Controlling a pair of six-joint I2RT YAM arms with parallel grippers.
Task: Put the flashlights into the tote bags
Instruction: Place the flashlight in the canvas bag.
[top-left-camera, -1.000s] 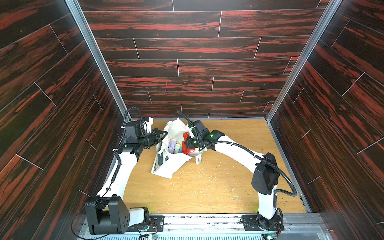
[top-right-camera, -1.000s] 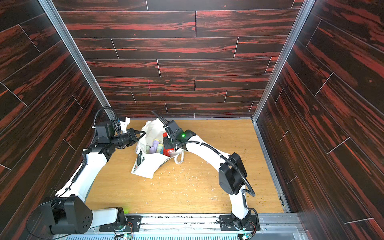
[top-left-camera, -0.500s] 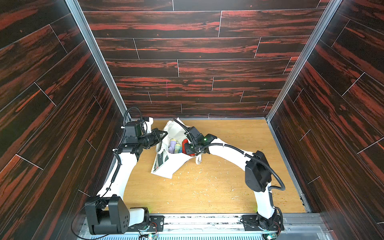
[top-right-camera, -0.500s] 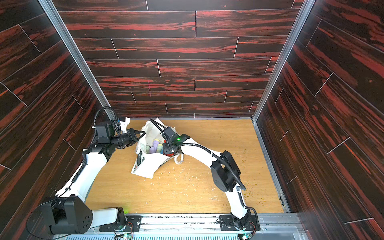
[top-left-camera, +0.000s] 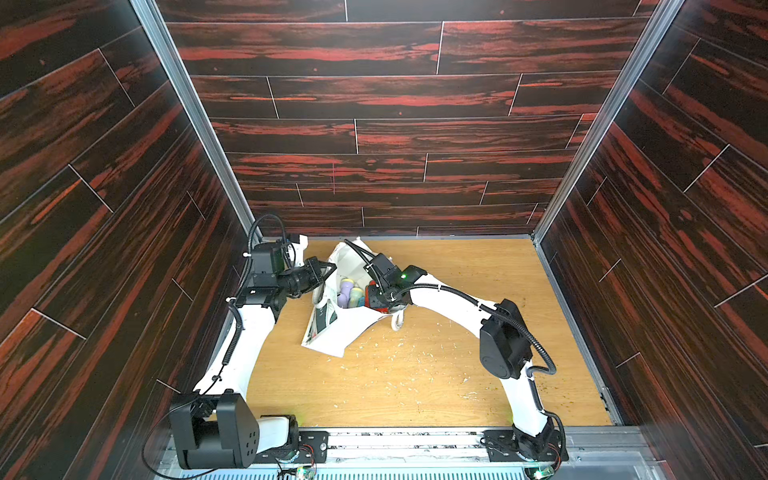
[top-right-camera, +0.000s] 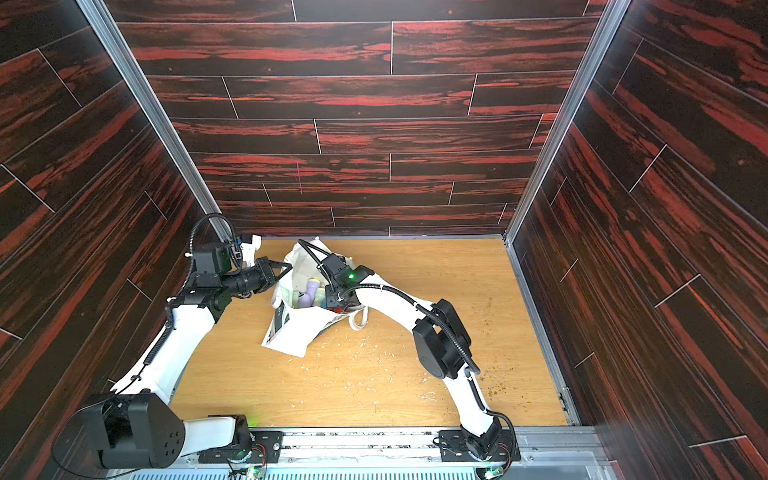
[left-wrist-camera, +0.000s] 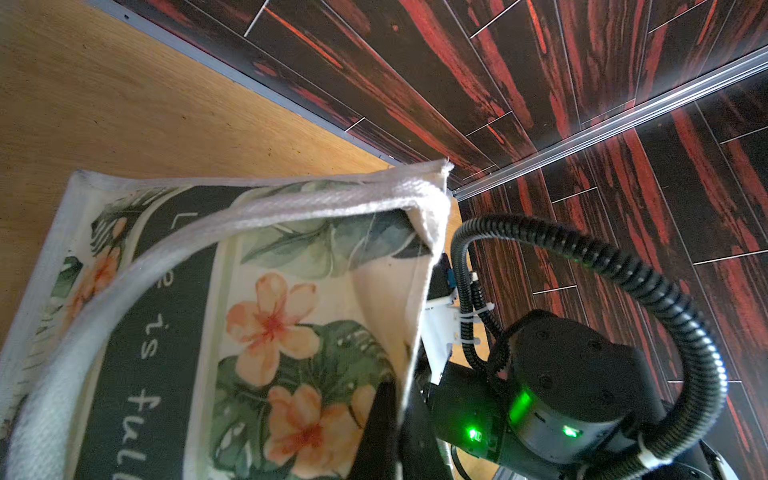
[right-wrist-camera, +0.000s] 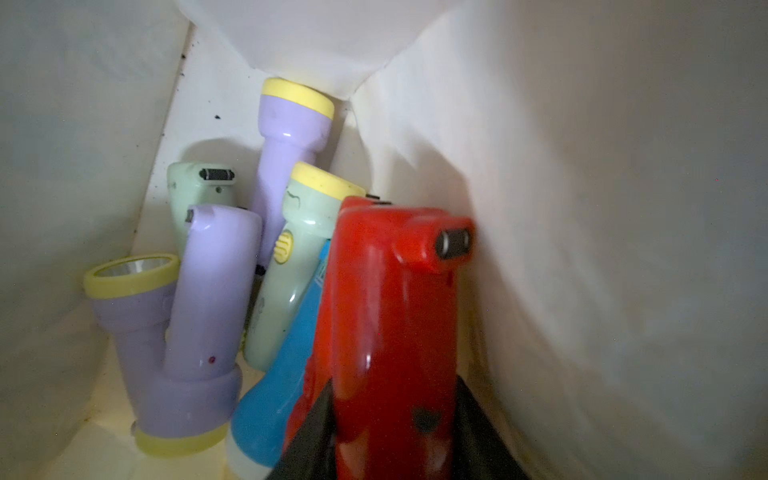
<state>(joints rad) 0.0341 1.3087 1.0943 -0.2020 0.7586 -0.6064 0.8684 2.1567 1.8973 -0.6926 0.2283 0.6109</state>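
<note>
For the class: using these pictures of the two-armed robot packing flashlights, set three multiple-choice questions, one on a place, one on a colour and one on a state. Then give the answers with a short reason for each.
1. The blue flashlight lies: A clamped in the left pincer; B inside the tote bag; C loose beside the tote bag.
2. Between the fingers of the right pincer stands a flashlight that is: A red; B mint; C lilac.
3. The left pincer is: A wide open; B shut on a flashlight; C shut on the tote bag's rim.

Answers:
1 B, the right wrist view shows it among other flashlights, between cloth walls.
2 A, the red flashlight stands between the two black fingers.
3 C, the left wrist view shows the cloth edge pinched at its tips.
</note>
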